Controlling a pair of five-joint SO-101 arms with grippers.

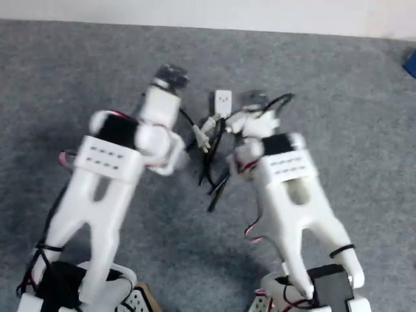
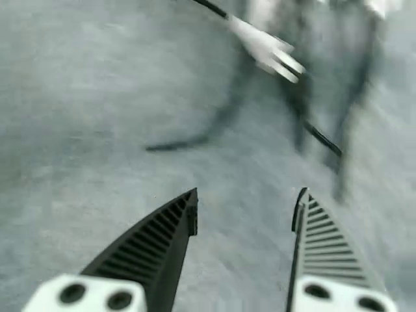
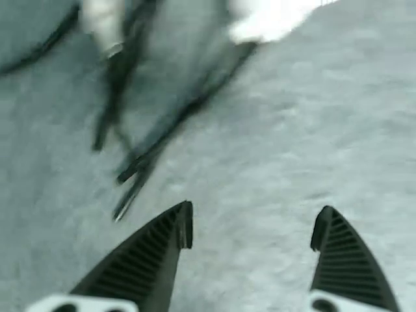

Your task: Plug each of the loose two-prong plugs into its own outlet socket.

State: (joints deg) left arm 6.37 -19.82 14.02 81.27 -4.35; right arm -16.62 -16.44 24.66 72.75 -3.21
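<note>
A white outlet socket (image 1: pixel 223 101) lies on the grey carpet between the two arms' wrists. Just in front of it is a white two-prong plug (image 1: pixel 205 134) on a black cable (image 1: pixel 214 170), tangled with other black cables. In the left wrist view that plug (image 2: pixel 268 51) lies beyond my left gripper (image 2: pixel 247 200), which hangs open over bare carpet with nothing in it. My right gripper (image 3: pixel 255 216) is open and holds nothing. Beyond it are black cables (image 3: pixel 162 133), a white plug body (image 3: pixel 104 23) and another white piece (image 3: pixel 273 16).
The floor is grey carpet (image 1: pixel 338 91) with free room on both sides of the arms. A blue object (image 1: pixel 411 64) shows at the far right edge. The arms' bases (image 1: pixel 78 289) stand at the near edge.
</note>
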